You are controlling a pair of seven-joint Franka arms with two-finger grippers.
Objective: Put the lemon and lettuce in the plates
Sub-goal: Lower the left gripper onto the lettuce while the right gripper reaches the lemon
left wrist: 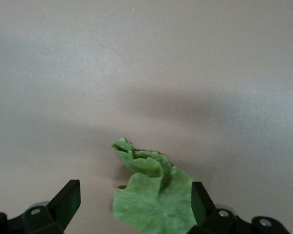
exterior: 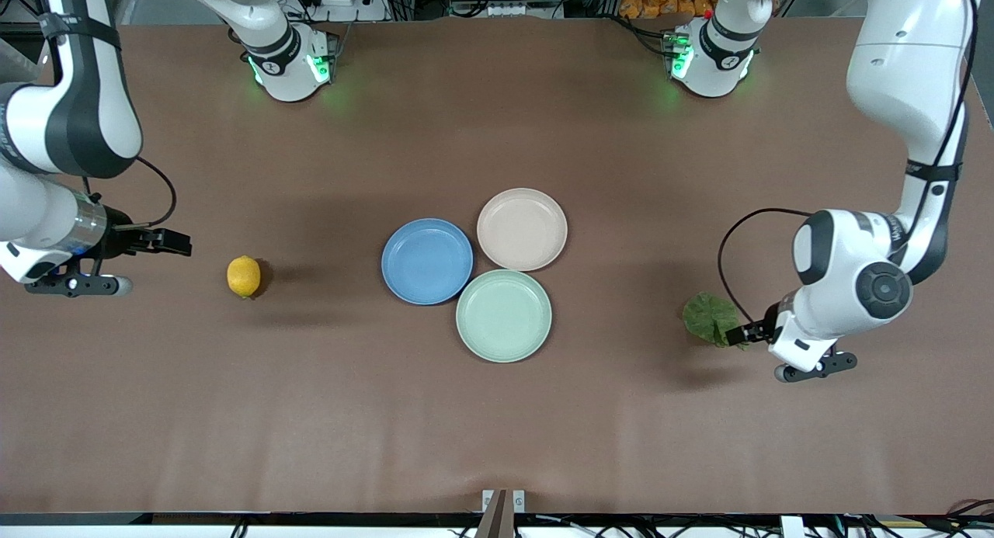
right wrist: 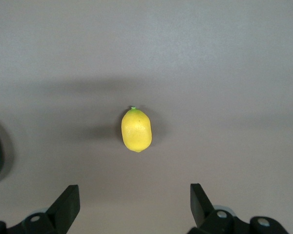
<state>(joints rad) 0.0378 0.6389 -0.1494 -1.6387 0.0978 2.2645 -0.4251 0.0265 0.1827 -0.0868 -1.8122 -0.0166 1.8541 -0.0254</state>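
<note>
**Both hands wide, nothing held**

You have the lemon (exterior: 244, 276) lying on the brown worktop (exterior: 497, 414) toward the right arm's end, well apart from the plates. Your right hand (right wrist: 134, 207) hangs over the worktop near it, fingers spread wide and empty. The lettuce (exterior: 710, 318) lies flat on the worktop toward the left arm's end. Your left hand (left wrist: 136, 207) hangs just over it, fingers wide, with the leaf's edge between them and not gripped. In the middle sit three plates touching one another: the blue plate (exterior: 427, 261), the beige-pink plate (exterior: 522, 229) and the mint-green plate (exterior: 503, 315), nearest the front camera
</note>
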